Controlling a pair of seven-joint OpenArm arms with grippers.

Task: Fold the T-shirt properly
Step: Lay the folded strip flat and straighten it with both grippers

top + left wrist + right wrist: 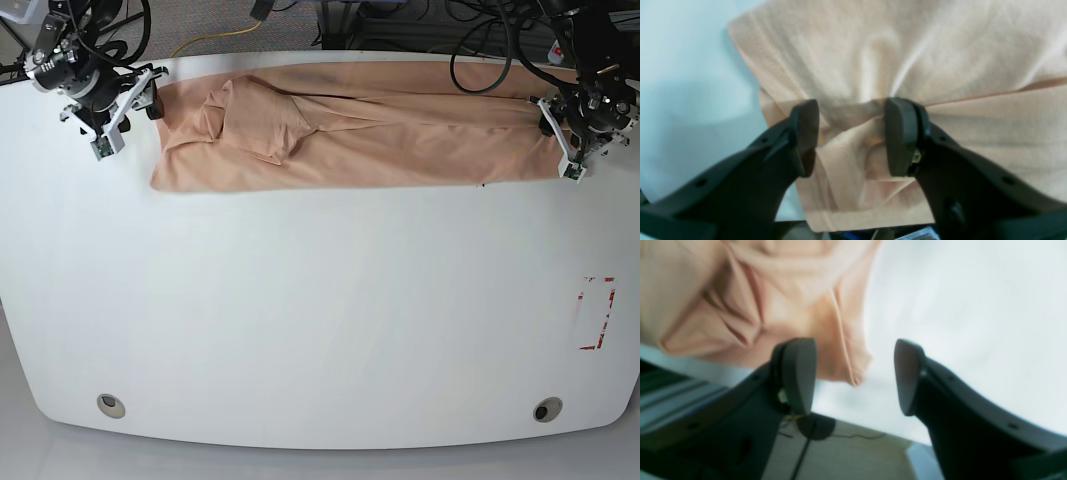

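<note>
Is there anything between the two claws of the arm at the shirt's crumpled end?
Yes. In the right wrist view the right gripper has open jaws with the T-shirt's hemmed corner showing between them.

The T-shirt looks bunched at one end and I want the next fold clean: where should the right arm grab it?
Probably the loose hemmed corner of the T-shirt, approached from the table's outer end. It sticks out between the jaws of the right gripper, which stand open.

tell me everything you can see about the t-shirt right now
The T-shirt is plain peach soft cloth, folded lengthwise into a long band along the table's far edge. It is rumpled near the base view's left end. The left gripper stands open around a bunched fold at the other end; the right gripper is open, at a corner of the cloth.
</note>
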